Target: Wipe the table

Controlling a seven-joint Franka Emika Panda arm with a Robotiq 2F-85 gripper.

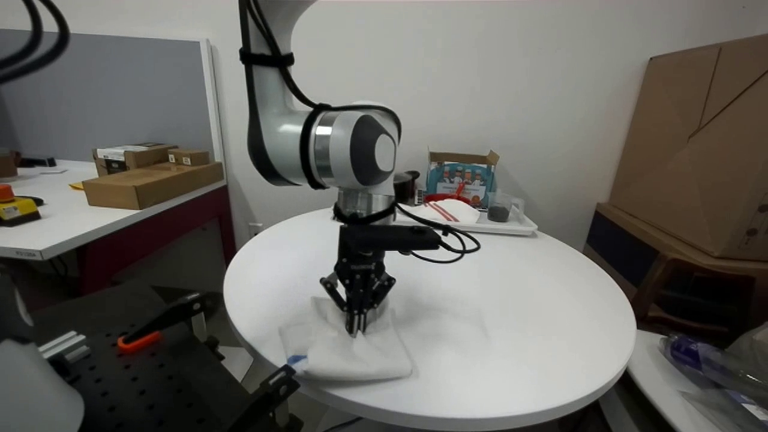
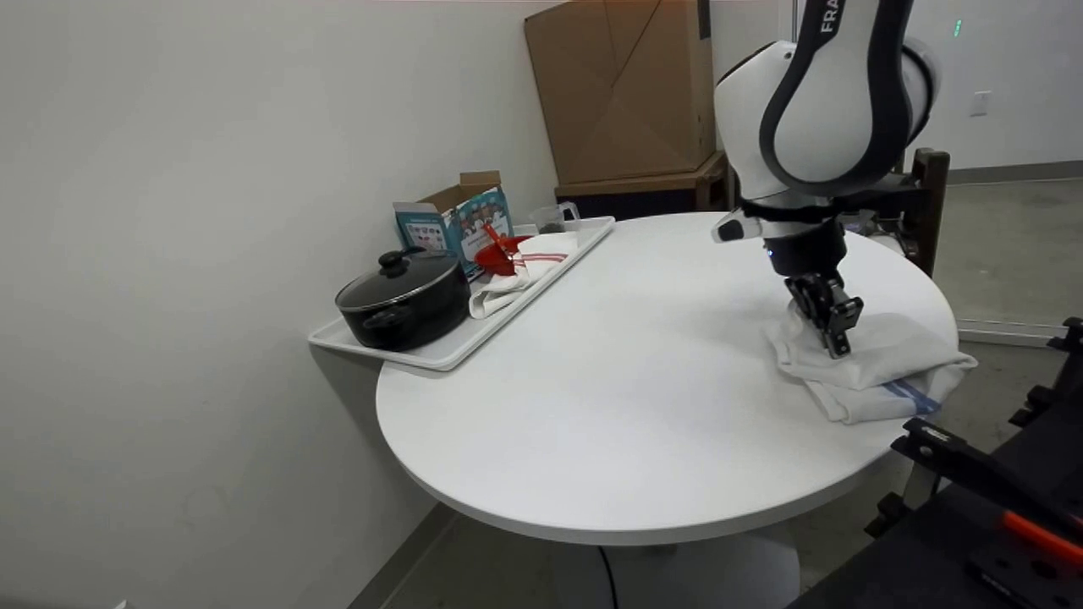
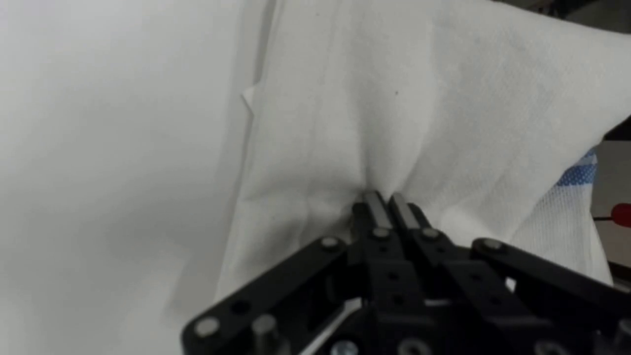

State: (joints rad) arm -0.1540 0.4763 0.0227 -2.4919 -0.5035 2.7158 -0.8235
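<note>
The round white table (image 1: 528,312) fills the middle of both exterior views (image 2: 609,406), and its white top shows at the left of the wrist view (image 3: 98,148). A folded white cloth (image 1: 366,363) with a blue stripe lies on it by the edge, a corner of it reaching the rim (image 2: 871,364). My gripper (image 1: 356,332) points down with its fingers nearly together on the cloth, as it also shows in an exterior view (image 2: 836,348). In the wrist view, cloth (image 3: 394,98) folds gather into the fingertips (image 3: 387,199), so the gripper is shut on the cloth.
A white tray (image 2: 457,348) at the table's wall side holds a black pot (image 2: 406,296), a blue box (image 1: 459,175), a red-striped towel (image 1: 453,210), a red item and a clear cup (image 1: 499,207). A black perforated platform (image 1: 150,384) with clamps stands close to the table edge.
</note>
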